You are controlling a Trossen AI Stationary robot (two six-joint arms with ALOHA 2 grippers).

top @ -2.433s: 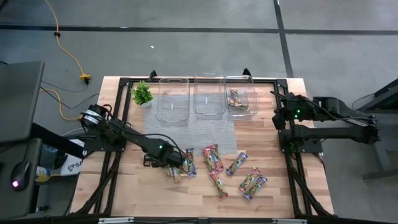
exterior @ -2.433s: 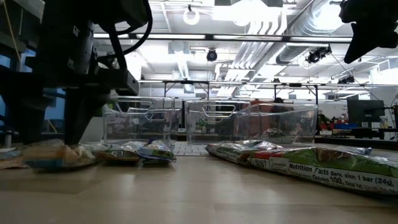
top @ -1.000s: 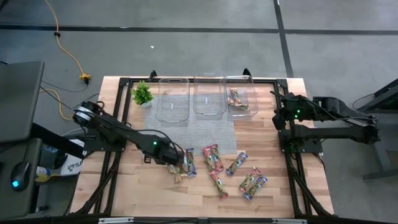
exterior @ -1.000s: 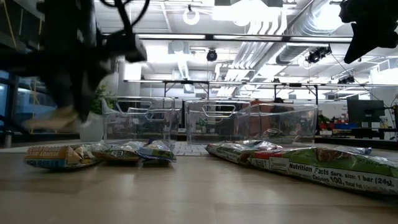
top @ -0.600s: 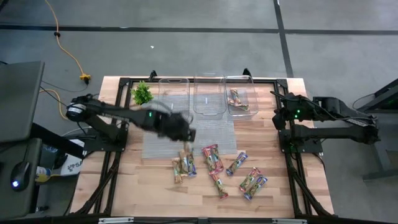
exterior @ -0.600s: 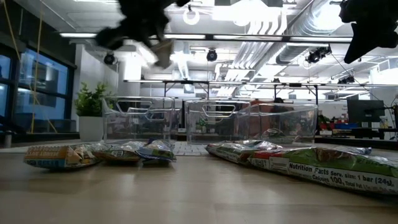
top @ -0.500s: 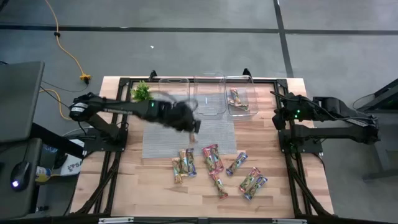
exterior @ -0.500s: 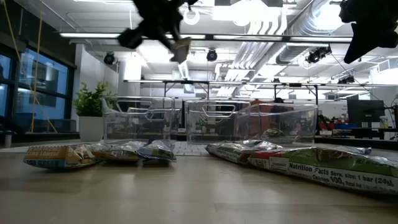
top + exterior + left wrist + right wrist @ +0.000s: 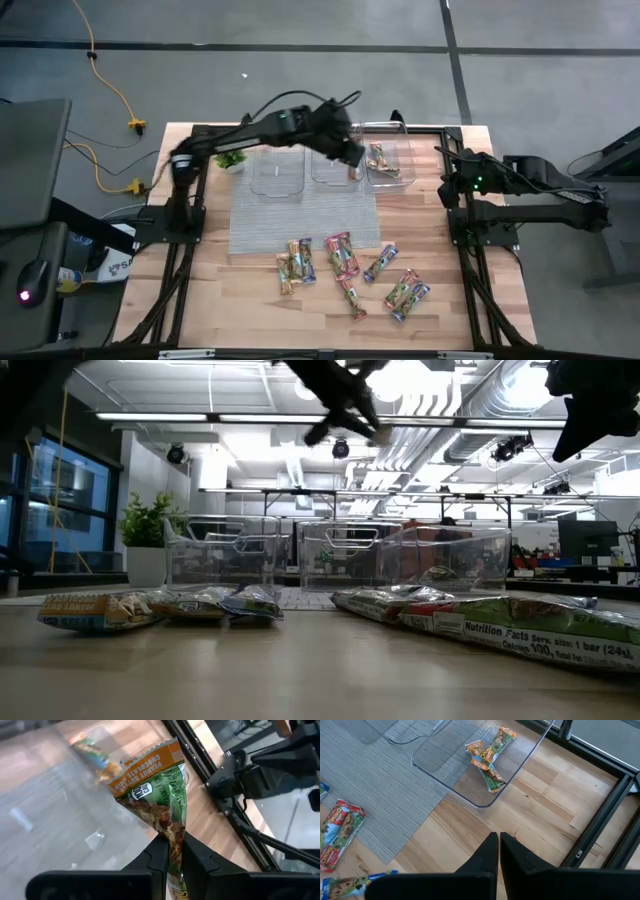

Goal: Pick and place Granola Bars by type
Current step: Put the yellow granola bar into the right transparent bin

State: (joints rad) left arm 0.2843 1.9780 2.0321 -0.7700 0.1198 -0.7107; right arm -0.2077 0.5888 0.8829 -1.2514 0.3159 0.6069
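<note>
The left gripper, fingers clamped on a green-and-orange bar, has swung from the loose bars up to the tubs, apparently beside the right tub holding matching bars. The right gripper waits, fingers closed, empty.

wrapper of green-tan granola bar in left gripper: "chocolate", "peanut butter". low view, nearest green bar wrapper on bench: "nutrition facts", "calories 100", "1 bar (24g)".
</note>
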